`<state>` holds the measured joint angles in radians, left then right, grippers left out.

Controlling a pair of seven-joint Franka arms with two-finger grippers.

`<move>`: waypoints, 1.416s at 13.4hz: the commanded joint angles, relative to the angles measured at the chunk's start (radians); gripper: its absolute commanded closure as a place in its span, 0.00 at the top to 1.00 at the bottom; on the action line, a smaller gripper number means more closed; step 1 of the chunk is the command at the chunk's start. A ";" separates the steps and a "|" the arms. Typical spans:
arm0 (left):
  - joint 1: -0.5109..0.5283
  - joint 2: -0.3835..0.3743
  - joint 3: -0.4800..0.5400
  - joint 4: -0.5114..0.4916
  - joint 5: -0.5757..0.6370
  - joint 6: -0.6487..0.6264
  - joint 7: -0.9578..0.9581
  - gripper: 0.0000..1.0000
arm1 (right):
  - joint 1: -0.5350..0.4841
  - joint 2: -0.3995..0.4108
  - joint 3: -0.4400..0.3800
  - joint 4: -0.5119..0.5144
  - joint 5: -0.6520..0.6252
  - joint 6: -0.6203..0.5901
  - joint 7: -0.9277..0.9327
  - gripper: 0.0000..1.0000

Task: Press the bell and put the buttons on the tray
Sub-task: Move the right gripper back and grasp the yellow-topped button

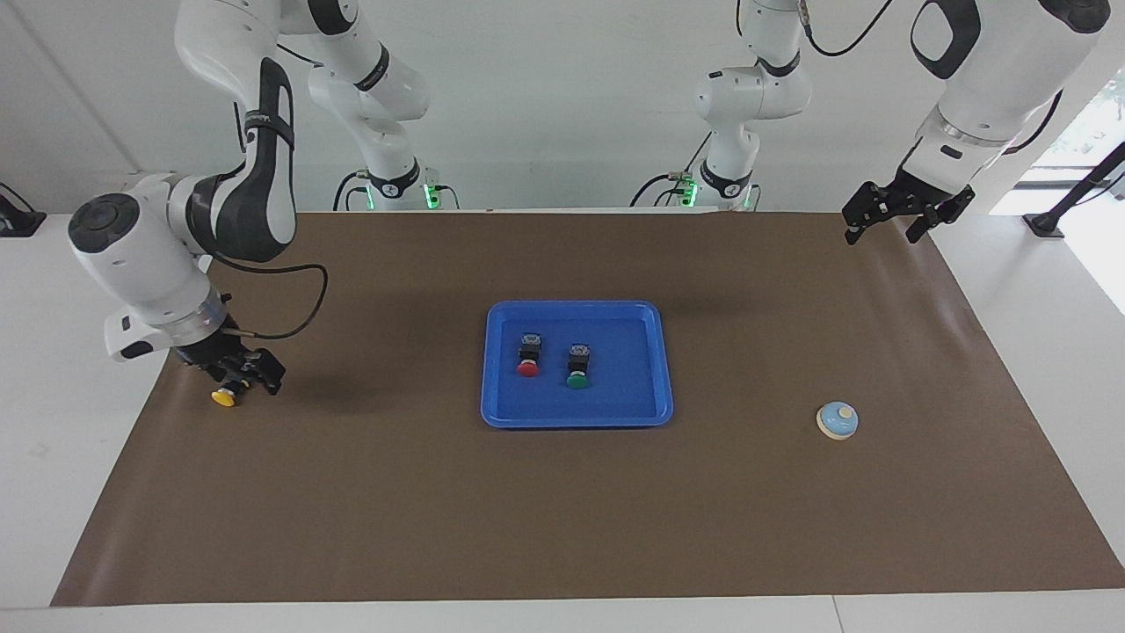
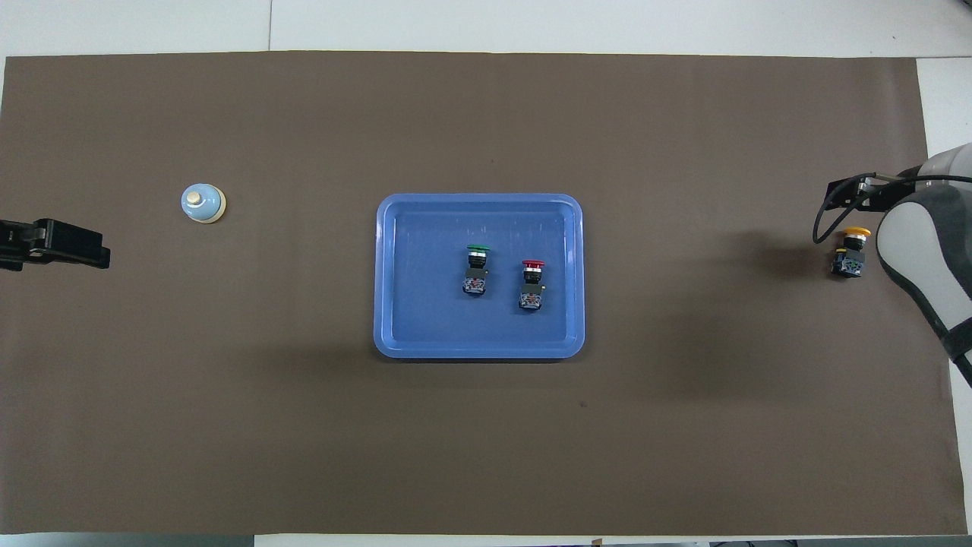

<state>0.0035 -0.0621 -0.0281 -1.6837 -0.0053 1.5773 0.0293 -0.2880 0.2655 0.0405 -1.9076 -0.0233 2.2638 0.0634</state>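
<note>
The blue tray [image 1: 576,415] lies mid-table and also shows in the overhead view [image 2: 395,334]. The red button [image 1: 528,356] and the green button [image 1: 577,367] lie in it side by side, as the overhead view shows for the red one [image 2: 532,282] and the green one [image 2: 477,267]. The yellow button [image 1: 225,397] lies on the mat at the right arm's end, also in the overhead view [image 2: 851,252]. My right gripper [image 1: 233,378] is open above it. The bell [image 1: 837,420] stands at the left arm's end, also in the overhead view [image 2: 203,203]. My left gripper [image 1: 883,230] is open, raised over the mat's edge.
A brown mat [image 1: 562,527] covers the table, with white table edges around it. The right arm's wrist [image 2: 923,251] shows beside its gripper in the overhead view. The left gripper [image 2: 53,243] shows at that view's edge, beside the bell and nearer to the robots.
</note>
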 commanded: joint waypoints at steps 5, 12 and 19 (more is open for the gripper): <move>-0.004 -0.018 0.007 -0.016 -0.004 0.001 0.001 1.00 | -0.095 -0.020 0.016 -0.185 -0.007 0.192 -0.042 1.00; -0.005 -0.018 0.007 -0.016 -0.004 0.000 0.001 1.00 | -0.100 0.000 0.018 -0.215 -0.004 0.206 -0.040 0.96; -0.004 -0.018 0.007 -0.016 -0.005 0.001 0.001 1.00 | -0.099 0.000 0.018 -0.212 -0.004 0.165 -0.103 0.00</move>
<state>0.0035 -0.0621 -0.0281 -1.6837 -0.0053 1.5773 0.0293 -0.3694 0.2718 0.0436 -2.1152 -0.0241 2.4464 0.0034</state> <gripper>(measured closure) 0.000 0.590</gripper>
